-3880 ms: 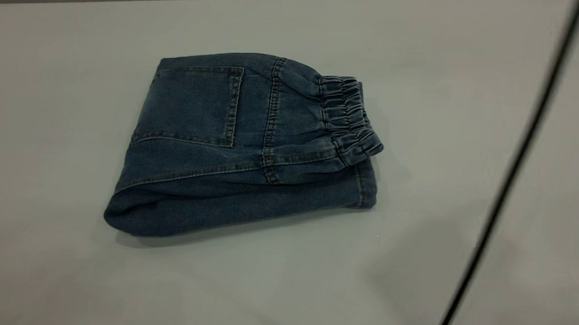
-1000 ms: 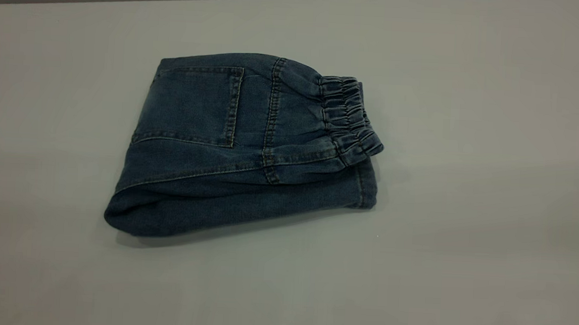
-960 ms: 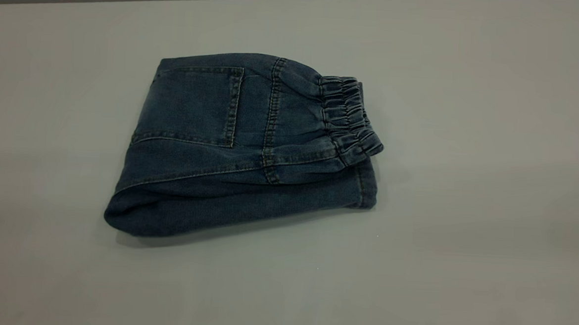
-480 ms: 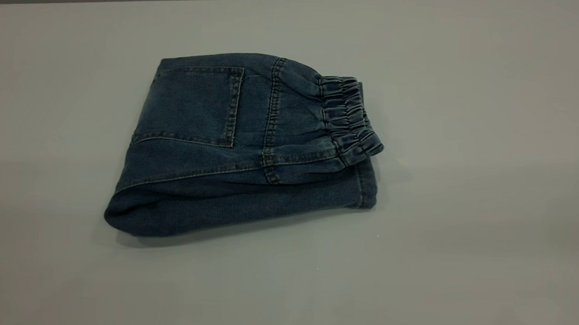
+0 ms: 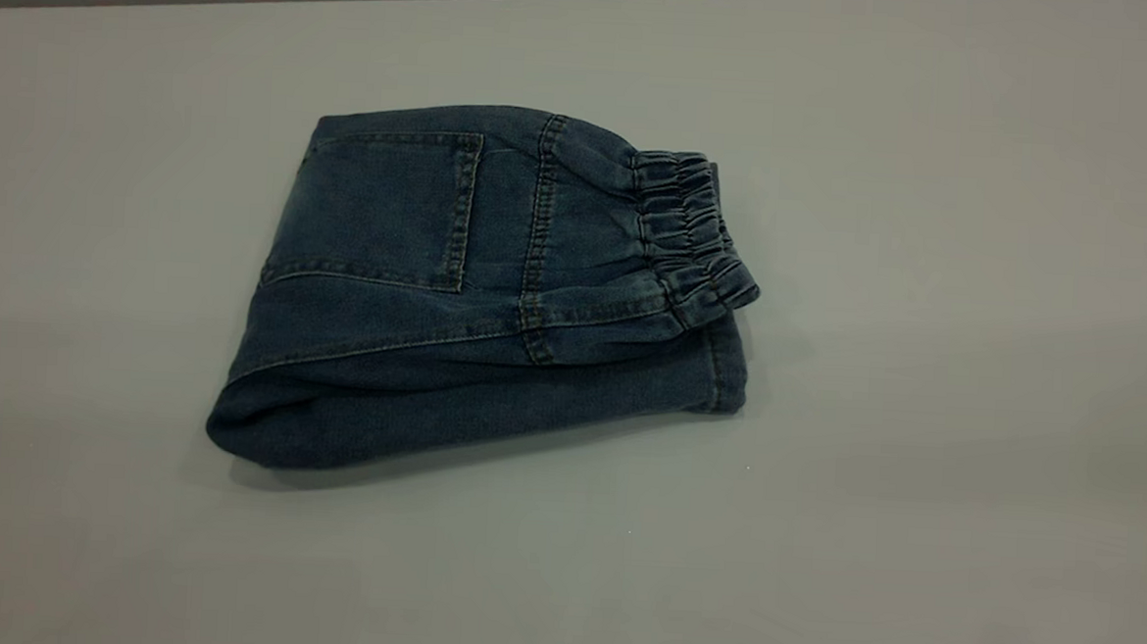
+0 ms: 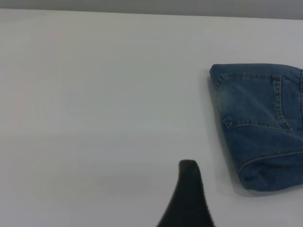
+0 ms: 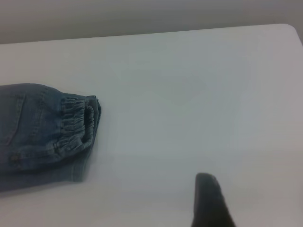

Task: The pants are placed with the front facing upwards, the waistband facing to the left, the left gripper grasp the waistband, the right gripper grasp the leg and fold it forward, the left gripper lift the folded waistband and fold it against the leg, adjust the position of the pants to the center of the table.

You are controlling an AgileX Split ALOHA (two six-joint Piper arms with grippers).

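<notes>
The pants (image 5: 458, 286) lie folded into a compact blue denim bundle on the table (image 5: 921, 429), patch pocket (image 5: 383, 209) facing up. The ruched waistband (image 5: 691, 235) sits at the bundle's right end, on top of a stitched hem edge (image 5: 725, 374) of the leg folded beneath. No print shows. Neither gripper appears in the exterior view. In the left wrist view a black part of my left gripper (image 6: 189, 198) hangs over bare table, apart from the pants (image 6: 260, 123). My right gripper (image 7: 210, 203) is likewise over bare table, well away from the waistband (image 7: 75, 125).
The table's far edge (image 5: 453, 0) runs along the back, with a darker strip behind it. A rounded table corner (image 7: 291, 28) shows in the right wrist view. White tabletop surrounds the bundle on all sides.
A black cable that crossed the right side of the exterior view 3.9 s ago has left the view, along with its shadow. The pants have not moved.
</notes>
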